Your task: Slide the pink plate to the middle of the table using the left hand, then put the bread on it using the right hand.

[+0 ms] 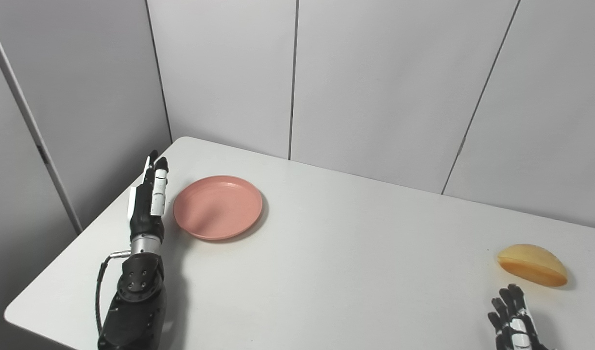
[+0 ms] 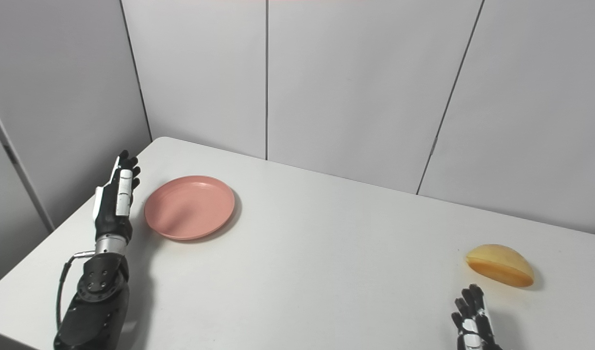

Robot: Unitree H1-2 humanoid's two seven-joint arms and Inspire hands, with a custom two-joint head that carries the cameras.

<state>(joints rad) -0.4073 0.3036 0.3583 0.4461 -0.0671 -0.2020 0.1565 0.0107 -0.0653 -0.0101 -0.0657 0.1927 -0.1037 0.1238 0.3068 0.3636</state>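
A pink plate [image 1: 218, 206] lies flat on the white table [image 1: 326, 262], toward its far left. My left hand [image 1: 149, 194] is open, fingers straight, held edge-on just left of the plate's rim, not clearly touching it. A piece of yellow-brown bread [image 1: 532, 264] lies near the table's right edge. My right hand [image 1: 513, 318] is open with fingers spread, at the bottom right, a little in front of the bread and apart from it. Both also show in the right eye view: the plate [image 2: 189, 206], the bread [image 2: 500, 265].
Grey wall panels [image 1: 375, 87] stand behind the table. The table's left edge [image 1: 83, 228] runs close beside my left arm.
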